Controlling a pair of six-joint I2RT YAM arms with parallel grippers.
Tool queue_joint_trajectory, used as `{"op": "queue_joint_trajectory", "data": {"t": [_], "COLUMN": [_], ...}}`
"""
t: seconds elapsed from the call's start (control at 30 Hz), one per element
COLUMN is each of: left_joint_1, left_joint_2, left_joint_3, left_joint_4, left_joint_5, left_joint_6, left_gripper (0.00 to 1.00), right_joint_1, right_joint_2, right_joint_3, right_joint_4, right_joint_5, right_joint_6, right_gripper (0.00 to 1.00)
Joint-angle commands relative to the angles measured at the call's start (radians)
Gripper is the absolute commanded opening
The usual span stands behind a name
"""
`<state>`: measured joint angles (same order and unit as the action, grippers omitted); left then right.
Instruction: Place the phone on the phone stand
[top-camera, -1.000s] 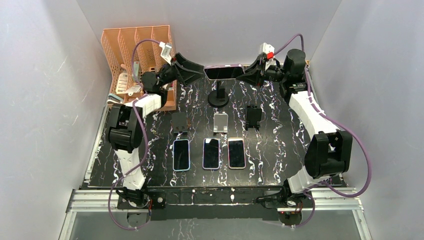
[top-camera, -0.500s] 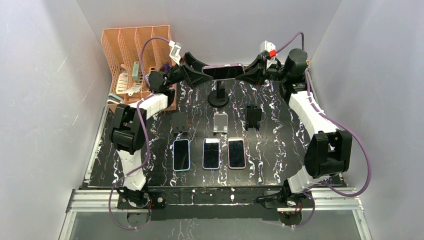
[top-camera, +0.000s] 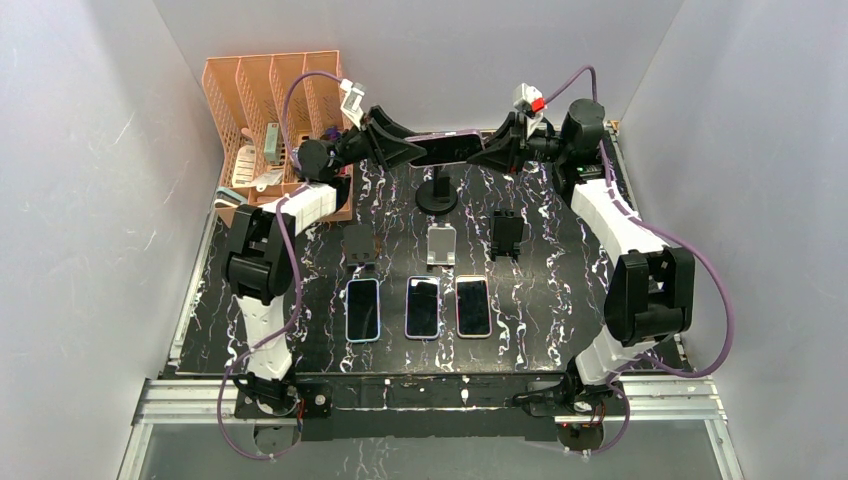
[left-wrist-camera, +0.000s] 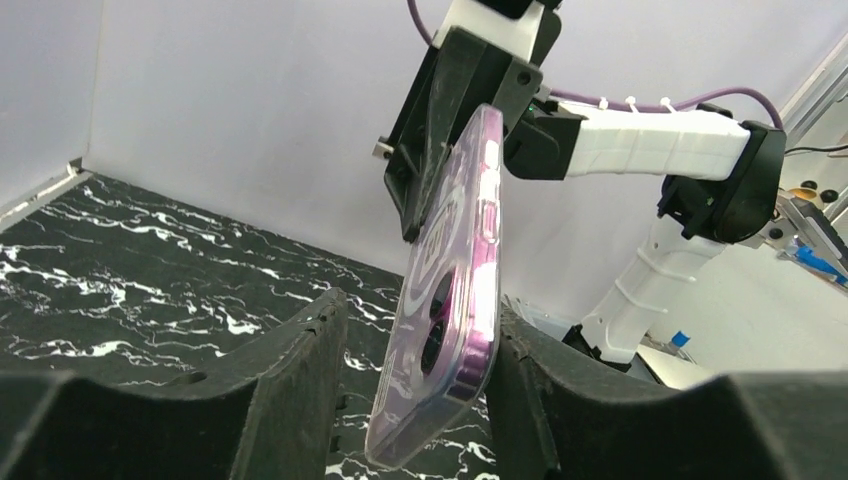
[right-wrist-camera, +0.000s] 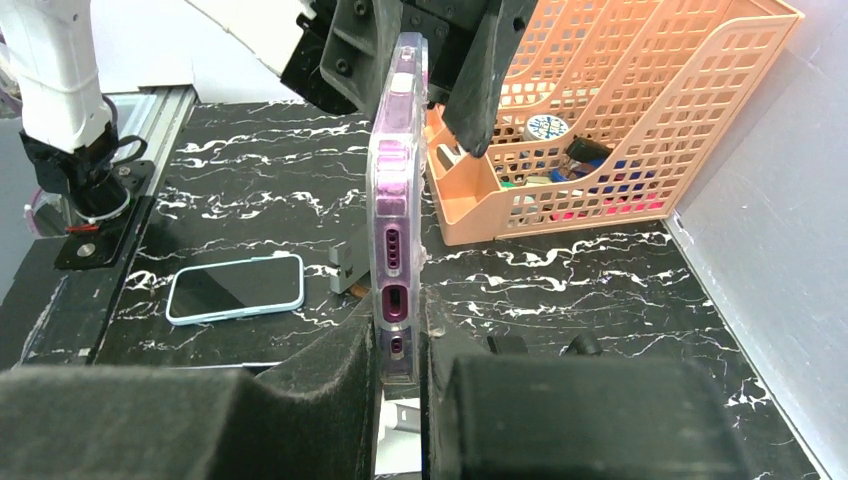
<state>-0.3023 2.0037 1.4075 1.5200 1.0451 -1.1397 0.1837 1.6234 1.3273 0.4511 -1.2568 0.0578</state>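
Observation:
A purple phone in a clear case (top-camera: 447, 147) hangs level in the air at the back of the table, above the black round-based phone stand (top-camera: 437, 190). My right gripper (top-camera: 487, 150) is shut on its right end; in the right wrist view both pads press the phone (right-wrist-camera: 397, 180) at the port end, at my right gripper (right-wrist-camera: 400, 320). My left gripper (top-camera: 415, 152) straddles the other end. In the left wrist view the camera end of the phone (left-wrist-camera: 450, 290) sits between the jaws of my left gripper (left-wrist-camera: 420, 312), against the right finger, with a gap to the left finger.
Three more phones lie face up in a row at the front of the table. Behind them stand three small stands (top-camera: 358, 243) (top-camera: 441, 245) (top-camera: 508, 233). An orange mesh organizer (top-camera: 275, 110) fills the back left corner.
My left gripper has moved right onto the phone's free end and its jaws have narrowed around it. The right gripper has barely moved, still shut on the phone.

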Motion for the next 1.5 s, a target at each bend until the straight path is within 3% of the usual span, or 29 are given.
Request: {"op": "queue_joint_trajectory", "data": {"t": [0.0, 0.17, 0.27, 0.6, 0.63, 0.73, 0.87, 1.07, 1.27, 1.47], "left_joint_1": [0.001, 0.000, -0.003, -0.015, -0.015, -0.015, -0.015, -0.015, -0.015, -0.014], "left_joint_2": [0.008, 0.022, 0.033, 0.038, 0.038, 0.036, 0.036, 0.044, 0.051, 0.056], "left_joint_3": [0.029, 0.038, 0.057, 0.049, 0.050, 0.051, 0.049, 0.051, 0.062, 0.072], "left_joint_4": [0.270, 0.270, 0.270, 0.270, 0.271, 0.270, 0.271, 0.271, 0.272, 0.270], "left_joint_5": [0.054, 0.054, 0.064, 0.076, 0.078, 0.083, 0.090, 0.085, 0.074, 0.066], "left_joint_6": [-0.020, -0.021, -0.033, -0.032, -0.032, -0.032, -0.033, -0.028, -0.019, -0.015], "left_gripper": [0.45, 0.34, 0.00, 0.00, 0.00, 0.00, 0.00, 0.00, 0.00, 0.00], "right_joint_1": [0.004, 0.010, 0.014, 0.028, 0.028, 0.028, 0.028, 0.028, 0.029, 0.041], "right_joint_2": [-0.003, 0.013, 0.015, 0.045, 0.054, 0.079, 0.109, 0.191, 0.297, 0.360], "right_joint_3": [0.026, 0.025, 0.016, 0.037, 0.043, 0.055, 0.065, 0.123, 0.203, 0.254], "right_joint_4": [0.171, 0.211, 0.214, 0.254, 0.276, 0.389, 0.579, 0.856, 1.117, 1.210], "right_joint_5": [-0.008, -0.024, -0.014, -0.054, -0.058, -0.081, -0.101, -0.132, -0.142, -0.144], "right_joint_6": [0.085, 0.124, 0.125, 0.161, 0.187, 0.286, 0.439, 0.709, 1.034, 1.158], "right_gripper": [0.01, 0.01, 0.01, 0.01, 0.05, 0.44, 0.58, 0.57, 0.46, 0.38]}}
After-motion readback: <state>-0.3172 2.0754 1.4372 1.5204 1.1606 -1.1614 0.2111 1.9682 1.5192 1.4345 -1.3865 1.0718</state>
